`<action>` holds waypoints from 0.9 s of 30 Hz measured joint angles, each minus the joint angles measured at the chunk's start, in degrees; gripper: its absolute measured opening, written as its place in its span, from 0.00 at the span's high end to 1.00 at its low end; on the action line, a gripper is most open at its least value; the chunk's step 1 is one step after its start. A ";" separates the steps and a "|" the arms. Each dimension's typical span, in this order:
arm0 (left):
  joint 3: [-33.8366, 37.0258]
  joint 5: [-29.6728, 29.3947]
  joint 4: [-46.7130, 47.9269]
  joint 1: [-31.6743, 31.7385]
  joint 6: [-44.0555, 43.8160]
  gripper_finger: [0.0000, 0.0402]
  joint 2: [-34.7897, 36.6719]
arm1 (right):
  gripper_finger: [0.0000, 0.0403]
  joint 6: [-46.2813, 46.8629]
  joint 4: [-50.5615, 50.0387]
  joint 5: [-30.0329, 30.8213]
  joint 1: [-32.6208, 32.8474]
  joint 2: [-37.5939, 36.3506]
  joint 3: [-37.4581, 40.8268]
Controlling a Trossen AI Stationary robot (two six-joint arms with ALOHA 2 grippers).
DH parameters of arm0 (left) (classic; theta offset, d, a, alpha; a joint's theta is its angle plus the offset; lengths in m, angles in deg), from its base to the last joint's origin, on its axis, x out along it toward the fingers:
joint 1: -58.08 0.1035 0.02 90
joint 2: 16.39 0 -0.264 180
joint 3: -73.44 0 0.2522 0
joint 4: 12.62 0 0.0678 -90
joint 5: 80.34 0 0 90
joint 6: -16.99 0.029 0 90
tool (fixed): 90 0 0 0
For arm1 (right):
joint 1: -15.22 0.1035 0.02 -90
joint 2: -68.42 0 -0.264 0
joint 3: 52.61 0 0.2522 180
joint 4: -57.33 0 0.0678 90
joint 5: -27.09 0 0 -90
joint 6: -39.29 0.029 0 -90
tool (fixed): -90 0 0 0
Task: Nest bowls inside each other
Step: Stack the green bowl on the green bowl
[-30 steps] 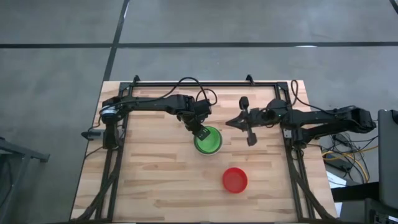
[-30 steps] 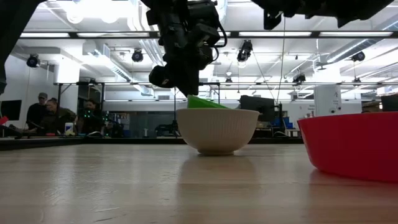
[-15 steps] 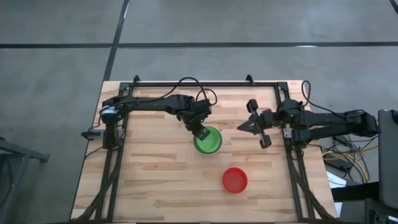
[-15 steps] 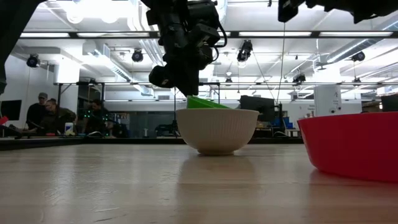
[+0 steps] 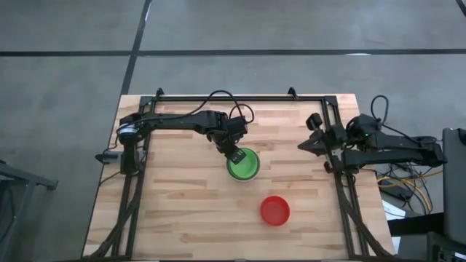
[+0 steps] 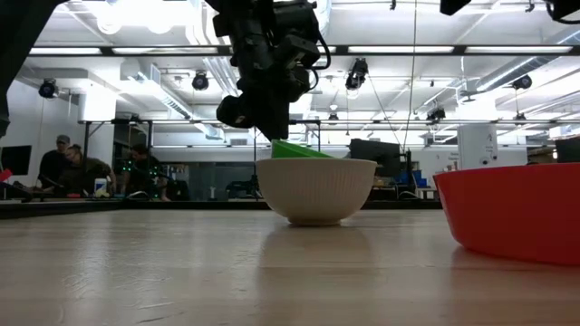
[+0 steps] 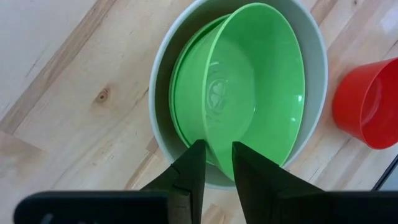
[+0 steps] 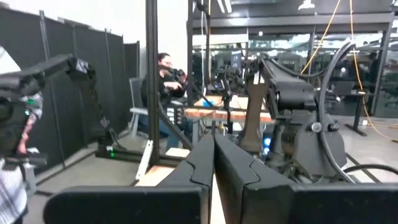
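Note:
A pale grey-white bowl stands on the table's middle with green bowls nested in it. The topmost green bowl sits tilted in the stack, and in the low view its raised edge pokes above the white bowl. My left gripper is shut on that green bowl from above. A red bowl stands alone nearer the front. My right gripper is shut on nothing, high up by the table's right edge. My left gripper pinches the top green bowl's rim, one finger inside the bowl and the other outside it. The fingers come steeply from above. The held side is raised, so the bowl sits tilted, its opposite side down in the stack.
The red bowl looms at the right of the low view. A dark metal frame runs along the table's far and side edges. People sit in the room beyond the table.
My right gripper has drawn back toward the table's right edge and risen a little, still shut. My left gripper and the bowls have kept still.

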 joint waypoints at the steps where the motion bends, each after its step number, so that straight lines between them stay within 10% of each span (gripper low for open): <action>1: 0.00 0.00 -0.01 0.00 0.00 0.79 0.00 | 0.98 0.23 -0.02 0.00 0.00 -0.65 0.21; 27: 0.02 0.02 -0.04 0.00 -0.17 0.79 -0.04 | 0.98 5.19 -7.06 0.11 0.00 -19.44 2.00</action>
